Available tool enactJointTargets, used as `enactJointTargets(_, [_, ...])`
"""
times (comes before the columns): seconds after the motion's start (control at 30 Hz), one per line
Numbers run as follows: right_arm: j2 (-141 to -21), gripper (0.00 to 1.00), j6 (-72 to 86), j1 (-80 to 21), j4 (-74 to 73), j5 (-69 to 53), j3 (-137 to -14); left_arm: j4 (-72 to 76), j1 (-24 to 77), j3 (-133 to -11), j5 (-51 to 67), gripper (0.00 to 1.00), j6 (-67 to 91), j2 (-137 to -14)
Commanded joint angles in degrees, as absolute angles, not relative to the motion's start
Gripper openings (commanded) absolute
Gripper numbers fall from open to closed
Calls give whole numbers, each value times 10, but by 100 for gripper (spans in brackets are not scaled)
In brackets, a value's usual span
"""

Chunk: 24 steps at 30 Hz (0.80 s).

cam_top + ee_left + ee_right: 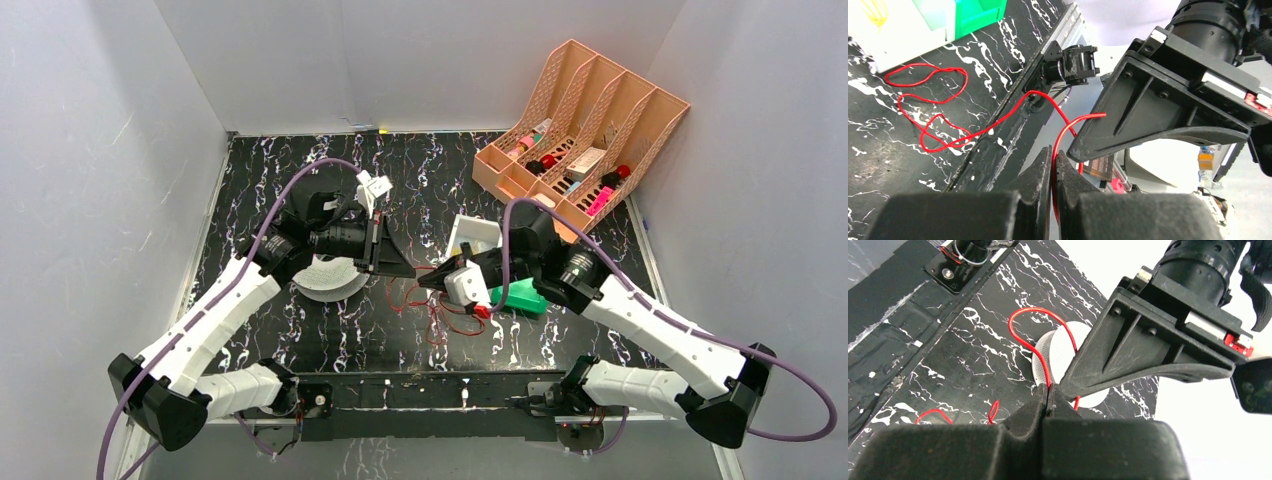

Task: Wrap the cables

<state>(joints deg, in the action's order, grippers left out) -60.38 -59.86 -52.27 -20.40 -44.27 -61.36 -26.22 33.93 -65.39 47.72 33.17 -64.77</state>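
**Top external.** Left gripper (408,268) and right gripper (432,279) meet tip to tip above the middle of the black marbled table (260,340). Both sets of jaws look pressed together. The red cables (440,310) hang from the meeting point. They lie in loose loops on the table just below and on the near side of the right gripper's tips. A white disc (330,282) lies under the left gripper's wrist. A green box (522,298) sits just behind the right gripper.

**Left wrist.** Left gripper (1053,156): jaws closed, pinching a strand of the red cables (1087,117). The strand rises from between the fingertips, arcs right and ends beside the right gripper (1075,149). That gripper's tip sits just beside the left fingertips. A second strand runs left from the tips down to loose loops on the table, well apart from the jaws.

**Right wrist.** Right gripper (1048,390): jaws pressed together on a strand of the red cables (1028,310). The strand loops upward from the tips over the white disc (1050,347). The left gripper (1064,382) touches or nearly touches the right fingertips. Two short red loops lie on the table, lower left of the jaws.
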Motion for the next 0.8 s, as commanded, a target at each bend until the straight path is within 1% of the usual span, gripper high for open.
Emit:
enactJointTargets(0.0, [-559, 0, -566, -526, -158, -413, -578, -279, 341, -690, 446, 0, 323, -612])
enactJointTargets(0.2, [-499, 0, -448, -525, -71, -375, -496, -277, 341, -705, 382, 0, 304, -580])
enactJointTargets(0.3, [-474, 0, -385, -526, -33, -371, -456, -247, 341, -708, 357, 0, 303, -558])
enactJointTargets(0.43, [-458, 17, -277, -525, 20, -368, -424, -191, 341, -692, 341, 0, 308, -531])
enactJointTargets(0.5, [-452, 33, -206, -526, 51, -342, -420, -152, 341, -674, 342, 0, 312, -517])
enactJointTargets(0.53, [-449, 36, -171, -526, 65, -325, -420, -133, 341, -664, 345, 0, 312, -511])
enactJointTargets(0.67, [-444, 48, -80, -526, 99, -301, -427, -60, 341, -626, 356, 0, 302, -490])
enactJointTargets(0.77, [-455, 50, -10, -525, 111, -271, -449, -1, 341, -596, 373, 0, 301, -476])
